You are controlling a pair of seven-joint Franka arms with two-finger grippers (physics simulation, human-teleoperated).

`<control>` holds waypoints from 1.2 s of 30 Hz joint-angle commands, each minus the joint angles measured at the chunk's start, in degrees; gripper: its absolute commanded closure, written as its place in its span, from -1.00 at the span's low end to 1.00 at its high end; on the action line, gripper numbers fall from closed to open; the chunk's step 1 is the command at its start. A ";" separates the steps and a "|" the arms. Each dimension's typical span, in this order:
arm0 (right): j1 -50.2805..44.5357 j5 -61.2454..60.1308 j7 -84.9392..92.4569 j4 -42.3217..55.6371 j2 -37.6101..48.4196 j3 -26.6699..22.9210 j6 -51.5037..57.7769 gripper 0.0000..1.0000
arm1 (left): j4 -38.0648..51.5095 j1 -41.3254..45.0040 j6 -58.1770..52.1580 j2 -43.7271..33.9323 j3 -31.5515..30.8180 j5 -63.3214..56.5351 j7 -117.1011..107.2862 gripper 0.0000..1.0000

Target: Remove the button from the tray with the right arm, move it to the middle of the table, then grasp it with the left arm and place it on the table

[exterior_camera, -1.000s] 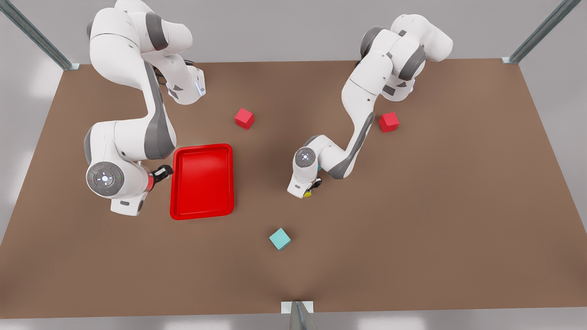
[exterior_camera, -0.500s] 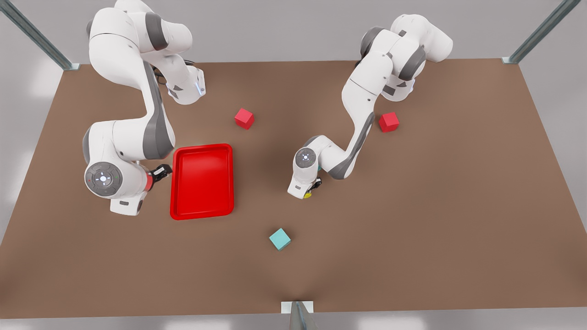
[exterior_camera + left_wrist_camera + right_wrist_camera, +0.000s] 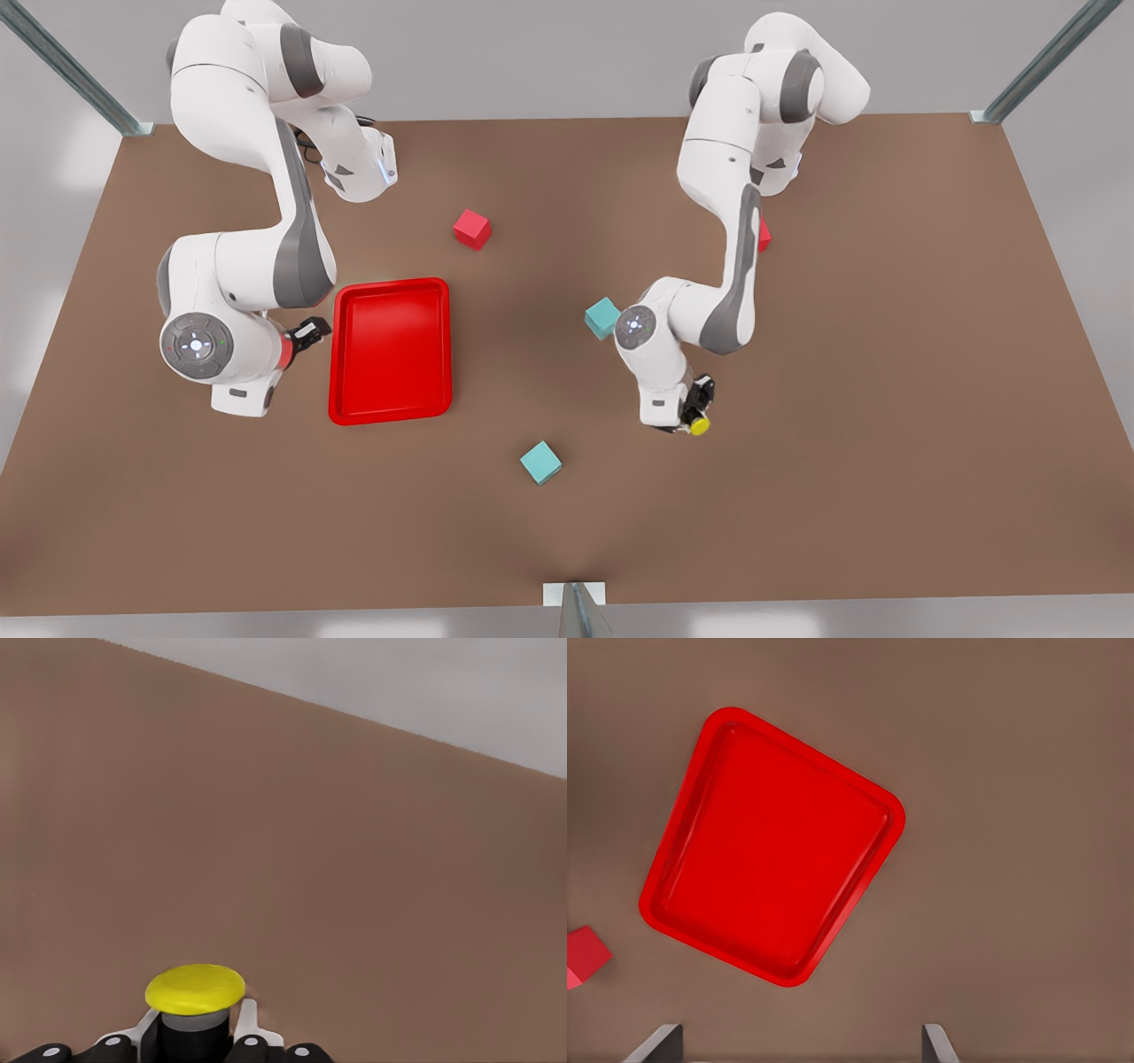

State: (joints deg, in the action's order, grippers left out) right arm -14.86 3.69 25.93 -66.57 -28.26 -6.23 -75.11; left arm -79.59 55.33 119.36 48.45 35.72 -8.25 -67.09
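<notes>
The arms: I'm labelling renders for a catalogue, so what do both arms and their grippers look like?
Both arms are glossy white with grey joint sections. Each wrist has a round grey cap with small lights. The left gripper is black with white fingertip pads; the right gripper is black beside a red ring. Black cables run by the right arm's base.

Bare brown tabletop [image 3: 886, 399] lies open around the left gripper [image 3: 695, 416]; a teal cube [image 3: 540, 462] sits well apart.

A plain light-grey floor [image 3: 549, 53] is seen around the brown surface on every side — soft pale patches of light are cast on it. Grey metal struts [image 3: 71, 71] are set at the far corners, another [image 3: 576, 611] at the near edge.
</notes>
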 commanded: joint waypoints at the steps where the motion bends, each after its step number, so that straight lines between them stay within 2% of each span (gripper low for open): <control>1: -0.08 0.00 0.79 0.03 0.22 -0.01 0.05 -1.00 | 0.05 0.39 -15.55 0.68 1.72 -10.81 -29.85 0.27; 2: -0.17 -0.09 0.79 0.03 0.22 -0.01 0.14 -1.00 | 0.05 0.48 -16.88 1.73 1.72 -15.12 -38.81 0.37; 6: -0.08 -0.09 0.79 0.03 0.31 -0.01 0.14 -1.00 | -0.39 0.22 -20.83 5.07 1.46 -21.97 -64.38 0.33; 10: -0.08 0.00 0.79 0.03 0.31 -0.01 0.05 -1.00 | -0.66 -0.05 -24.44 8.59 1.72 -31.47 -75.82 0.33; 14: -0.17 0.09 0.88 0.12 0.31 -0.01 0.05 -1.00 | -1.10 -1.36 -24.70 11.75 1.72 -35.77 -83.29 0.33; 24: -0.26 0.17 0.70 0.21 0.48 -0.01 0.14 -1.00 | -1.10 -2.51 -24.44 18.78 1.46 -37.10 -86.28 0.33; 33: -0.26 0.17 0.79 0.21 0.40 -0.01 0.05 -1.00 | -1.18 -4.88 -24.09 19.14 -2.76 -37.01 -86.02 0.28; 34: -0.52 0.17 0.70 0.21 0.48 -0.01 0.14 -1.00 | -1.18 -4.97 -24.09 19.14 -2.93 -37.10 -85.76 -0.61; 35: -0.61 0.26 0.70 0.21 0.48 -0.01 0.14 -1.00 | -1.18 -4.97 -24.09 19.14 -2.93 -37.10 -85.49 -1.00; 36: -0.61 0.26 0.70 0.21 0.48 -0.01 0.05 -1.00 | -1.18 -4.97 -24.09 19.14 -2.93 -37.10 -85.58 -1.00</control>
State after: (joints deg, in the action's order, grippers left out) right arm -15.43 3.94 26.59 -66.38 -27.86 -6.22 -75.03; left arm -80.79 50.39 95.29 67.66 32.80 -45.32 -138.57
